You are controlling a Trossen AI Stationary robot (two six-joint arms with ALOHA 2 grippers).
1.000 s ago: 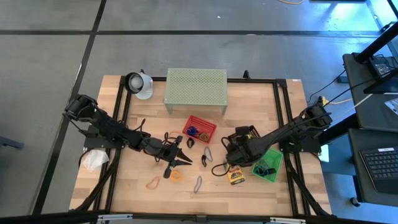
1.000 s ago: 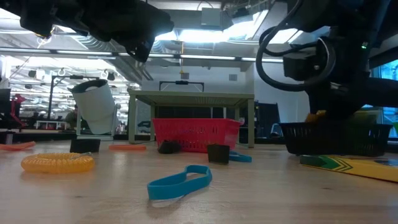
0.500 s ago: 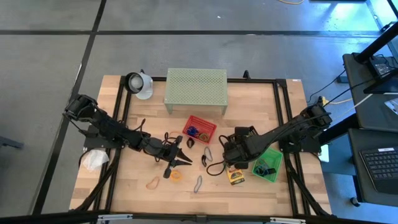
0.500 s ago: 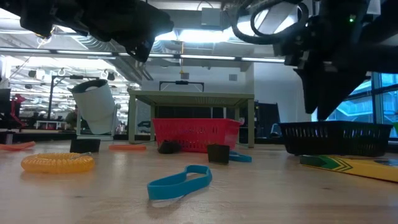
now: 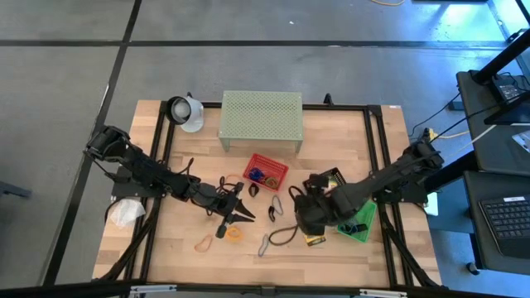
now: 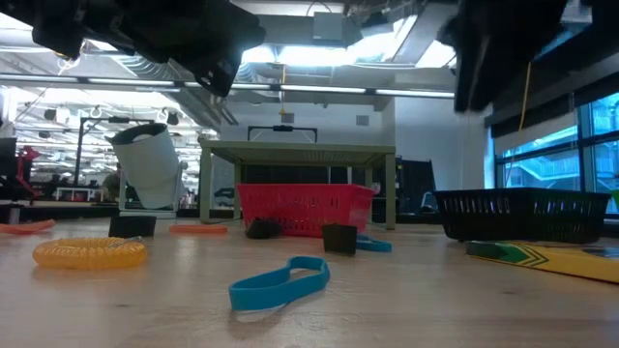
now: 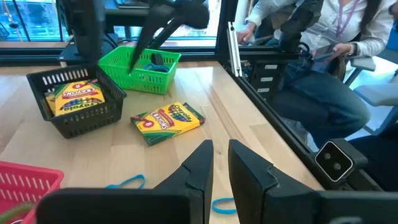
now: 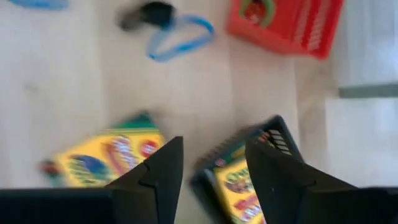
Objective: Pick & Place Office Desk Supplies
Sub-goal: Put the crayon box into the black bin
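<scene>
Crayon boxes and small loops and clips lie spread over the wooden bench (image 5: 348,141): from above, one crayon box (image 5: 315,239) lies flat just in front of the right arm, a black basket (image 5: 329,178) and a green basket (image 5: 362,222) sit beside that arm, a red basket (image 5: 266,171) stands near the middle, and a yellow loop (image 5: 236,233), an orange loop (image 5: 203,243) and a blue loop (image 5: 263,245) lie near the front edge. The left hand (image 5: 240,214) hovers just behind the yellow loop, and the right hand (image 5: 305,217) hangs above the loose box. At bench height, a blue loop (image 6: 280,281) lies in front, a coiled yellow loop (image 6: 89,253) to one side, the red basket (image 6: 303,209) behind, and the black basket (image 6: 522,215) with the crayon box (image 6: 551,259) flat before it. The left wrist camera shows the left hand (image 7: 220,163) with its fingers nearly together and nothing between them, a crayon box (image 7: 168,121) lying loose and another (image 7: 76,99) inside the black basket (image 7: 59,119), next to the green basket (image 7: 142,70). The right wrist camera shows the right hand (image 8: 213,168) spread open and empty, above the loose crayon box (image 8: 102,155) and the basket (image 8: 249,168) holding one.
</scene>
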